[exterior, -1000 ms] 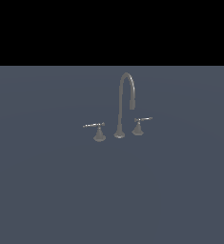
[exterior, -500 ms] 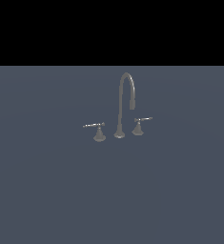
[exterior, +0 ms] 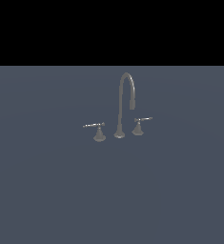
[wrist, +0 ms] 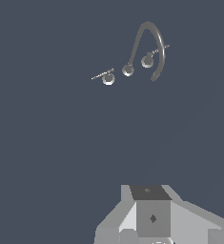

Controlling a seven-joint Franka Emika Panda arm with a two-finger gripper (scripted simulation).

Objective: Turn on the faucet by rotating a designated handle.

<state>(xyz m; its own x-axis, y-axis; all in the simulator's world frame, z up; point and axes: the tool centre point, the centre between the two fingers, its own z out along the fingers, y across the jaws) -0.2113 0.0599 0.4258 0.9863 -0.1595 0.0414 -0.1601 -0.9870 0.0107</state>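
Faucet (exterior: 121, 107) handle (exterior: 94, 126) stands unobstructed, well apart from the gripper (wrist: 151, 224), whose opening I cannot tell.

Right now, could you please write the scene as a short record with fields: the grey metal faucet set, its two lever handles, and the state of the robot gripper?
faucet: grey metal set standing on a flat dark blue-grey surface
spout: tall thin gooseneck, between the two handles
handle to turn: longer thin lever on a cone base, on the exterior view's left
other handle: shorter lever, on the exterior view's right
gripper: body only partly seen in the wrist view, away from the faucet; fingers not visible
contact: none
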